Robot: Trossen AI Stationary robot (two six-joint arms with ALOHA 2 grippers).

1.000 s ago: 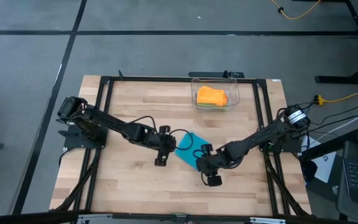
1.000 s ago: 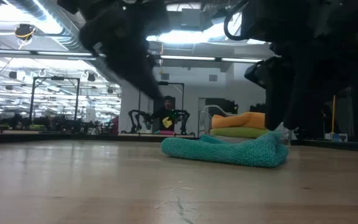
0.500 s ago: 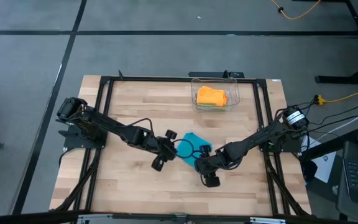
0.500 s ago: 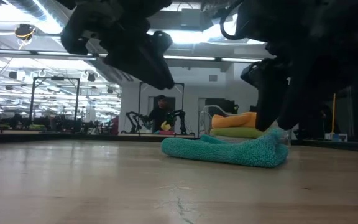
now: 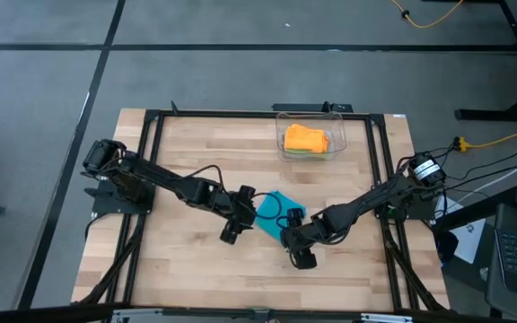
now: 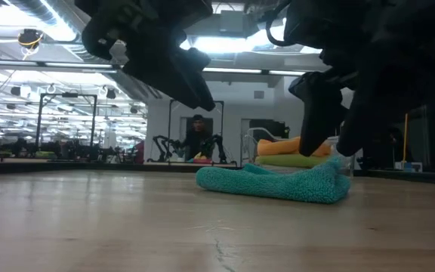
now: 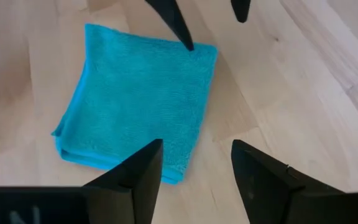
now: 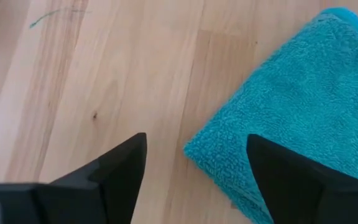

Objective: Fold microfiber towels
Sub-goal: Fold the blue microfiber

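Right now both grippers flank the teal towel [image 5: 275, 210] mid-table, fingers spread, holding nothing. Left gripper [image 5: 243, 208] sits just beside the towel's left edge; in its wrist view the cloth lies straight ahead past the fingers, folded, square-ish and flat, no clear long axis. Right gripper [image 5: 293, 226] is at the opposite near corner; its wrist view puts that corner [image 8: 194, 149] between the spread fingers, not touching. Low view shows both raised off the towel. Neither arm is clearly nearer, I'd say. Clear bin [image 5: 339, 135] sits well apart at the table's back, orange towel [image 5: 304, 138] on a green towel [image 6: 293, 160] inside.
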